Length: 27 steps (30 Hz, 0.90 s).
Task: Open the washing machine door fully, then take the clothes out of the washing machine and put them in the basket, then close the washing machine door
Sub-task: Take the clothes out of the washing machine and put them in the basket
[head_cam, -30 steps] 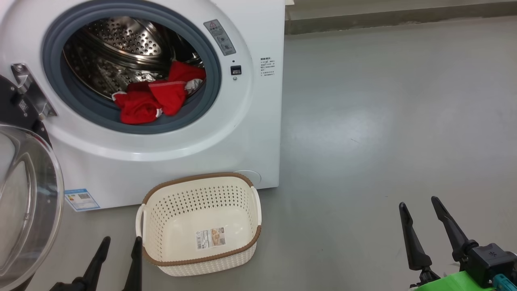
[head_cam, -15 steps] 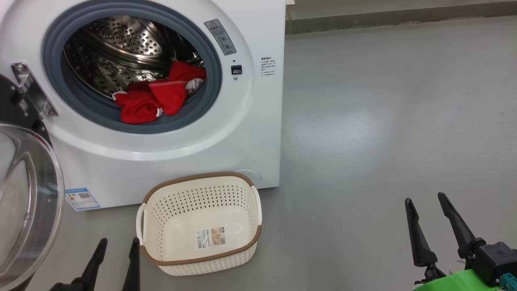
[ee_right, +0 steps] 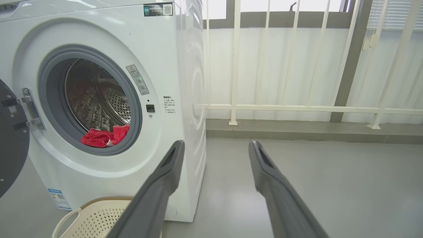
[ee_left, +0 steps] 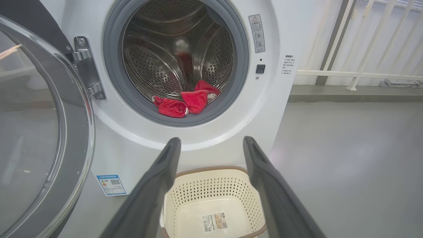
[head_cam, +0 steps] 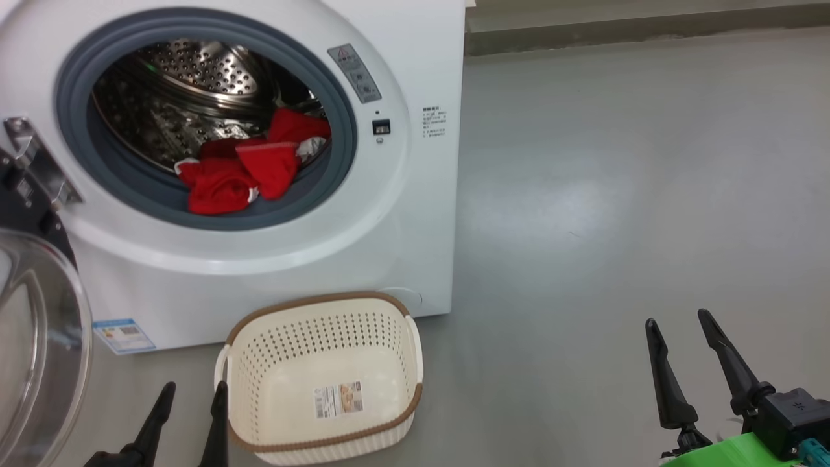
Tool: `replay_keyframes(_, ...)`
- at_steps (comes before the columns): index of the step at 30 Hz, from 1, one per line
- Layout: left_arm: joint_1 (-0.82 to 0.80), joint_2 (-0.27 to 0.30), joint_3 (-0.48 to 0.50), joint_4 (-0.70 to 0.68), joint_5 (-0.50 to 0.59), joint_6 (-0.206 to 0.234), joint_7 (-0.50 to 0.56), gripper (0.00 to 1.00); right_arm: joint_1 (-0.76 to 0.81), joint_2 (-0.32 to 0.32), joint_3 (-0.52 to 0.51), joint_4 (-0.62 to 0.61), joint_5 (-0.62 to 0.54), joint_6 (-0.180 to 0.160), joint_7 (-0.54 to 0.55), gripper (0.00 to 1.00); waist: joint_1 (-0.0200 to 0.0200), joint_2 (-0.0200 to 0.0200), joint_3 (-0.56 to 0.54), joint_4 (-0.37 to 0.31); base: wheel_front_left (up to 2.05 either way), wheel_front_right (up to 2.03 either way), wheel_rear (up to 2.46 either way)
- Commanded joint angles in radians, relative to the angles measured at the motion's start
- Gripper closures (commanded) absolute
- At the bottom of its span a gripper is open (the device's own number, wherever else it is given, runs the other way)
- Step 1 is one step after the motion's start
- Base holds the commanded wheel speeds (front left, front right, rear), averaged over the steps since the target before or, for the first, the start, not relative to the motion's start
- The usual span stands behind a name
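Observation:
The white washing machine (head_cam: pixel 415 214) stands with its round door (head_cam: pixel 39 350) swung open to the left, glass bowl facing me. Red clothes (head_cam: pixel 243 170) lie at the drum's front lip, also seen as clothes (ee_left: pixel 185 103) and clothes (ee_right: pixel 105 136). The cream basket (head_cam: pixel 415 350) sits on the floor just in front of the machine, holding no clothes. My left gripper (head_cam: pixel 191 392) is open, low beside the basket's left handle. My right gripper (head_cam: pixel 677 323) is open, far right over bare floor. In the wrist views, the left gripper (ee_left: pixel 211 142) and right gripper (ee_right: pixel 216 145) stand open with nothing between the fingers.
Grey floor (head_cam: pixel 616 194) stretches right of the machine. A low ledge (ee_right: pixel 314 130) with a white railing (ee_right: pixel 297 107) runs behind it. A blue label (head_cam: pixel 123 334) sits on the machine's lower left front.
The head camera has shifted slightly, so machine and basket sit a little lower in view. Both grippers stay open; the right one has drifted slightly.

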Motion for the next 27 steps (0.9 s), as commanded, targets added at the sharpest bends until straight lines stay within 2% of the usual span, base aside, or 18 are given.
replay_keyframes(1, -0.023, 0.02, 0.036, -0.032, 0.0, 0.012, -0.004, 0.0, -0.026, -0.013, 0.03, -0.022, -0.013, 0.003, -0.006, 0.0, -0.0001, -0.0001, -0.001, -0.001, 1.67, -1.67, 0.0)
replay_keyframes(11, -0.029, 0.013, 0.039, -0.05, -0.016, 0.009, -0.026, 0.0, -0.029, -0.013, 0.032, -0.013, -0.011, 0.003, -0.006, 0.0, -0.0001, -0.0001, -0.002, -0.002, 0.96, -0.96, 0.0)
replay_keyframes(27, -0.046, 0.013, 0.028, -0.016, -0.017, 0.021, -0.037, 0.0, -0.032, -0.013, 0.045, -0.005, -0.006, 0.003, -0.006, 0.0, -0.0001, -0.0001, -0.007, -0.001, 0.03, -0.03, 0.0)
